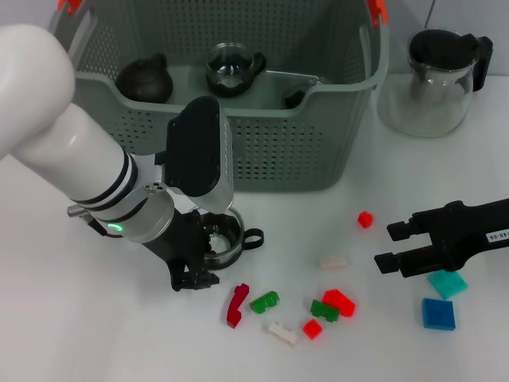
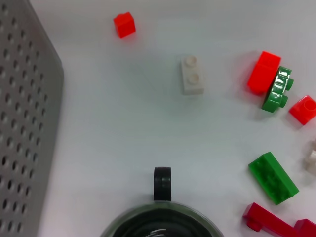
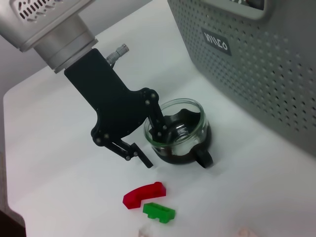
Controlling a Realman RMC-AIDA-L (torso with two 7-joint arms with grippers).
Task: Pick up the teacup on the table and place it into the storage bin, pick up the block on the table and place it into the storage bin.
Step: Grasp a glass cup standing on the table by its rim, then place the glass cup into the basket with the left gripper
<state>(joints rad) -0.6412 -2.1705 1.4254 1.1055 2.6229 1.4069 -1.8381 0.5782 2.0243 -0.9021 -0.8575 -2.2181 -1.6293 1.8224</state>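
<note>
Left claw (image 3: 147,143) at lower left of centre in the head view, its fingers apart and straddling the rim of the glass teacup (image 3: 178,130): one finger (image 3: 159,129) dips inside the cup, the other (image 3: 139,155) lies outside on the white worktop (image 1: 445,350). The teacup stands upright on the worktop just in front of the storage bin (image 1: 278,151), its black handle (image 2: 162,182) pointing away from the claw. The bin fills the upper centre of the head view and holds a dark teapot (image 1: 145,79) and a second glass cup (image 1: 231,68). Right claw (image 1: 391,246) at middle right, fingers apart and holding nothing, hovering over the worktop. Scattered blocks lie at lower centre: a dark red curved piece (image 1: 236,305), green bricks (image 1: 264,302), a red brick (image 1: 339,302) and white bricks (image 1: 333,261). A glass pitcher (image 1: 437,79) stands at upper right.
</note>
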